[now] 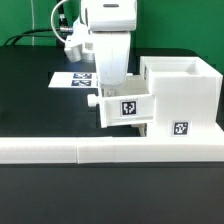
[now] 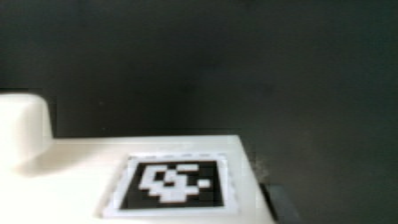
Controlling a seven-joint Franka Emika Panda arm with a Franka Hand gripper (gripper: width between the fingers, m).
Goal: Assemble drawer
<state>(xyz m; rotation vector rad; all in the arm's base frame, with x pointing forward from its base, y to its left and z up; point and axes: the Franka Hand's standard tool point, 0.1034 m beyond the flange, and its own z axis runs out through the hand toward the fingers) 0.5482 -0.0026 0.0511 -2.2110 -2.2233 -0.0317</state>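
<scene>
My jaws [image 1: 108, 88] sit low behind the small tray [image 1: 125, 108], hidden, so grip can't be told. Tray is half inside the big casing [image 1: 185, 95] on the desk [image 1: 30, 100], probably lined up for pushing home.

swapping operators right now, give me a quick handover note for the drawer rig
Claw: down at a small tray; fingers hidden, so open or shut cannot be told.
Tray: knob toward the exterior view's left, partly in the casing's upper slot.
Casing: upright behind the low white wall strip.
Marker board: flat behind the arm.
Done: the tray looks started in.
Left: push it home; the second tray shows partly beneath it.
</scene>
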